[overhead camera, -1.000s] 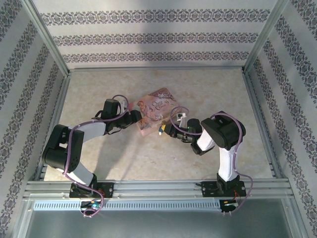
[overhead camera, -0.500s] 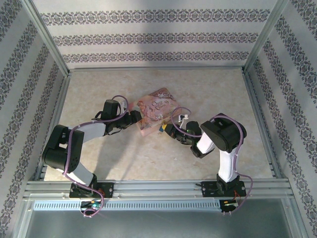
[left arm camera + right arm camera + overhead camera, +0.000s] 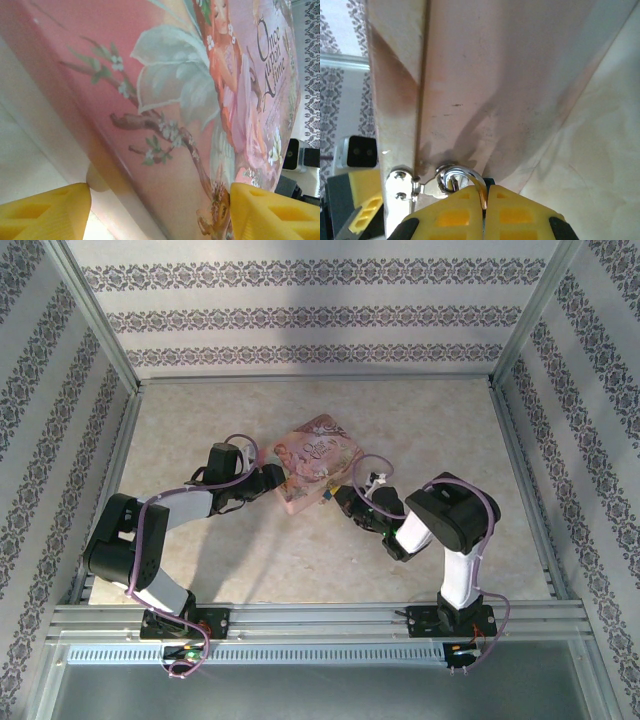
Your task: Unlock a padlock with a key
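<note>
Right arm is folded at the elbow, forearm laid low and leftward. The right gripper (image 3: 484,199) is clenched tight, tips met at a silvery loop (image 3: 461,175) by the pink box's (image 3: 315,462) hasp (image 3: 402,186). Padlock (image 3: 326,497) is seen there, at the box's near-right edge. Left arm is stretched low rightward; left gripper (image 3: 278,480) is spread astride the box's left corner - grip cannot be told.

Your padlock (image 3: 461,176): silvery shackle loops through the metal latch (image 3: 402,182) on the pink box's (image 3: 495,75) edge, body hidden. From above it's a blue speck at the box's near-right edge.
</note>
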`<state>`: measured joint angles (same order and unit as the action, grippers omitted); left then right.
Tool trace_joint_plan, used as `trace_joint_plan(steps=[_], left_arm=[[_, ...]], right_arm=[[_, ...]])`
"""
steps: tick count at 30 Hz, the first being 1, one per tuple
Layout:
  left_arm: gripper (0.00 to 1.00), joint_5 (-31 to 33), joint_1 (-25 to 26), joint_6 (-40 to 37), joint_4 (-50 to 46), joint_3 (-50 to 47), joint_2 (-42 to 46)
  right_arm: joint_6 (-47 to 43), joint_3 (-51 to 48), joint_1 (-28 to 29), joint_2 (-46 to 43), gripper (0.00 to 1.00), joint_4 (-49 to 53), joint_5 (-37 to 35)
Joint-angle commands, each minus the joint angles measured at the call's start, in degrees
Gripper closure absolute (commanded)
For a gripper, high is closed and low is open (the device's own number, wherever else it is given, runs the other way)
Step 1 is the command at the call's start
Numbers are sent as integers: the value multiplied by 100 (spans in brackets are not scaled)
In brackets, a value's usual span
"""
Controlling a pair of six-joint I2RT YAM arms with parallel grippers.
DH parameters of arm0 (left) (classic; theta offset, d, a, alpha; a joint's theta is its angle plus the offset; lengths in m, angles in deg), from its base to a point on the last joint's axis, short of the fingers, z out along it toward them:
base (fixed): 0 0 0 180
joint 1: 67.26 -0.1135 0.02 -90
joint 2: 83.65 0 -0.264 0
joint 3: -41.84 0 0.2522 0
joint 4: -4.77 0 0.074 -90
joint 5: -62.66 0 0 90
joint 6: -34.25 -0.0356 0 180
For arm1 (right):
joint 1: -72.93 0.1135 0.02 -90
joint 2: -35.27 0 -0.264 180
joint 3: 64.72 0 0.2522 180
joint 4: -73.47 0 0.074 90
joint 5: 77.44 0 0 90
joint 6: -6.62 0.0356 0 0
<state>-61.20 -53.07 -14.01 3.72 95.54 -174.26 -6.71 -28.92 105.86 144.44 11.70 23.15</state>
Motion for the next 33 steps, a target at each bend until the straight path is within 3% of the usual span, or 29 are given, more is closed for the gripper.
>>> trace_joint_plan(steps=[1,11,16,20,23,27,33], left_arm=[[29,231,84,-79,-426,-235,-27],[28,218,93,-25,-284,-285,14],[26,203,94,16,-340,-211,252],[24,278,95,-32,-521,-141,693],[20,431,89,-172,-784,-85,1134],[16,788,76,-362,-1046,-139,1757],[13,1412,31,-607,-1320,-348,2583]], right_arm=[[182,-4,21,-334,100,428,-754],[-110,-42,21,-1170,100,1615,-1169],[-844,-147,21,-2128,100,2608,-1282],[-1772,-33,13,-3230,100,4053,-1216],[-2602,170,-65,-4060,100,5103,-813],[-3336,341,-354,-4908,100,5896,382],[-3591,564,-564,-5176,100,6799,2049]])
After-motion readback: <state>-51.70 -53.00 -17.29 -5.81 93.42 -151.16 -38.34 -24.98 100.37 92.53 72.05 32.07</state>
